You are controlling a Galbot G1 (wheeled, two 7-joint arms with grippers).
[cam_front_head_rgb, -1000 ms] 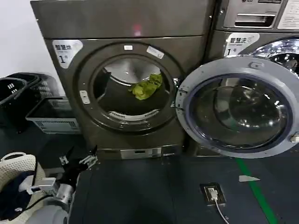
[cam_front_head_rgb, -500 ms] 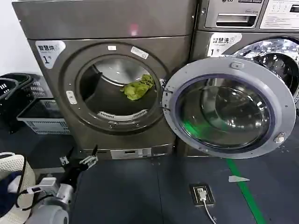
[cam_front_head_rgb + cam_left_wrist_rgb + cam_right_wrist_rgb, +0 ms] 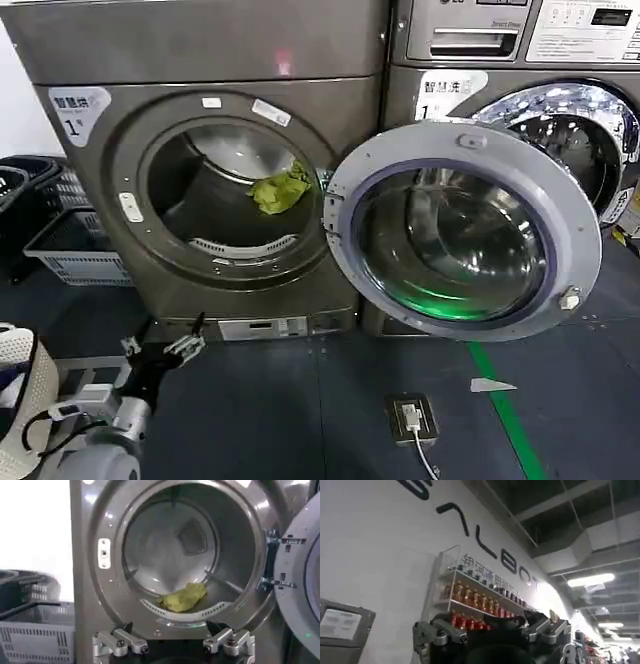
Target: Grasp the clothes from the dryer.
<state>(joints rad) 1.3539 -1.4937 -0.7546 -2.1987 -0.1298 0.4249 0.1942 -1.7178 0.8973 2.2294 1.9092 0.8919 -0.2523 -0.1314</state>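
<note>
The dryer [image 3: 200, 50] stands ahead with its porthole uncovered and its round door [image 3: 455, 230] swung out to the right. The clothes [image 3: 280, 190], a small yellow-green wad, lie inside the drum towards its right side, and in the left wrist view they [image 3: 184, 597] rest near the drum's front lip. My left gripper [image 3: 165, 338] hangs low in front of the dryer's base, left of the opening, open and empty [image 3: 171, 630], well short of the clothes. My right gripper [image 3: 492, 622] points up at a wall and is open and empty.
An LG-marked machine [image 3: 510, 40] stands to the right of the dryer, partly behind the open door. Dark and grey baskets [image 3: 75, 250] sit on the floor at the left. A floor socket with a cable [image 3: 410, 418] and a green line [image 3: 505, 420] lie ahead.
In the head view the dryer, its door and the clothes have slid to the left. My left gripper stays low at the left, still open.
</note>
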